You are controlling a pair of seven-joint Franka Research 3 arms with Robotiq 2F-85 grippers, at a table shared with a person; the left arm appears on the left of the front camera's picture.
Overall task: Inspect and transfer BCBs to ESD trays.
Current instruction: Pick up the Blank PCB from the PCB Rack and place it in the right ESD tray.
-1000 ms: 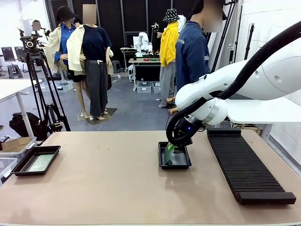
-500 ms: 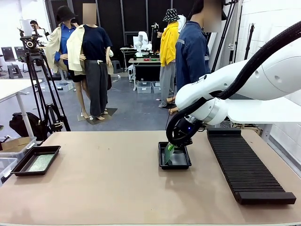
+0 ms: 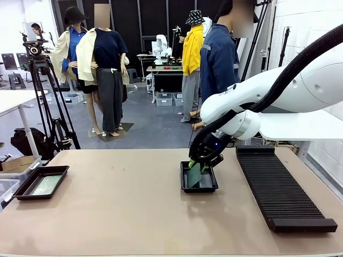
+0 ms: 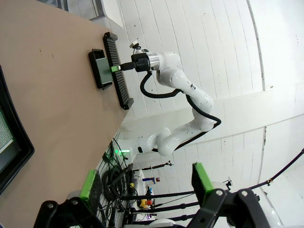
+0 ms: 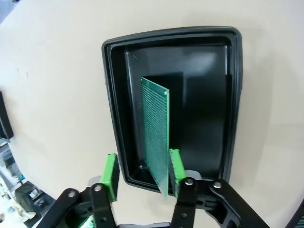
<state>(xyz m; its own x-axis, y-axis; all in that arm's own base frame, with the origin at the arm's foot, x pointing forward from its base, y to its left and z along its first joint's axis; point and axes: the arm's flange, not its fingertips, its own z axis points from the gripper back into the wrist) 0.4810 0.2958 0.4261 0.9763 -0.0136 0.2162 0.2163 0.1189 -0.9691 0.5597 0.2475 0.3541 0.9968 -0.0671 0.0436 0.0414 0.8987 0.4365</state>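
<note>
Green BCB [image 5: 156,128] leans loose in the middle tray [image 5: 204,85], our right gripper [image 5: 141,171] parted around it; second BCB [image 3: 45,184] lies in the lower-left tray [image 3: 24,184]; left gripper [image 4: 146,183] wide.

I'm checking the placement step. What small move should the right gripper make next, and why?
Probably back straight up: the right gripper is open, and the BCB stands on edge in the ESD tray, by one pad, so clearing it should let it drop flat.
</note>
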